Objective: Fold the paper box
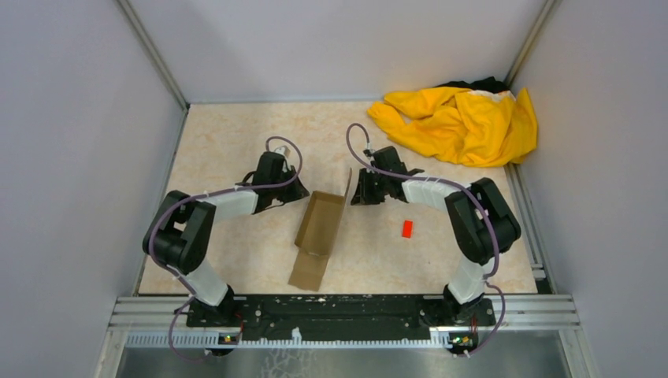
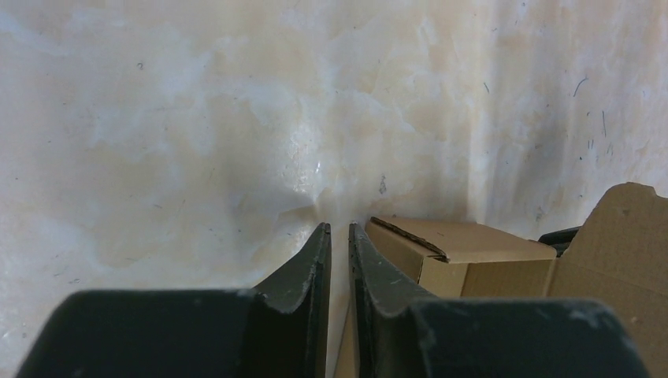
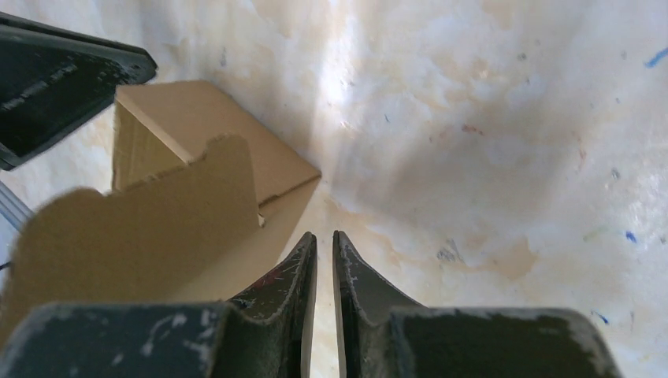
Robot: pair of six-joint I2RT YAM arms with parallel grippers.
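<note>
Flanking a half-formed paper box [image 1: 319, 224] at the centre of the overhead frame, two robot arms hold their grippers at its far end. The brown carton lies open on the pale marbled table [image 1: 228, 142], one flat flap [image 1: 309, 272] trailing toward the bottom of the frame and a tall flap [image 1: 347, 185] standing up along its right edge.

The left gripper [image 1: 298, 189] sits just beside the box's upper-left corner. In its wrist view the dark fingers [image 2: 311, 276] are drawn nearly together with only a thin slit between them, and the carton [image 2: 465, 268] appears at lower right. Whether the sliver of tan low in that slit is cardboard being pinched cannot be told.

The right gripper [image 1: 356, 193] hovers just right of the upright flap. Its fingers [image 3: 354, 276] are likewise almost closed, with nothing seen between them, while the cardboard [image 3: 197, 173] fills the left of its wrist view.

A small red block [image 1: 407, 228] lies on the table right of the box, and a crumpled yellow cloth [image 1: 461, 122] is heaped in the upper-right corner.
</note>
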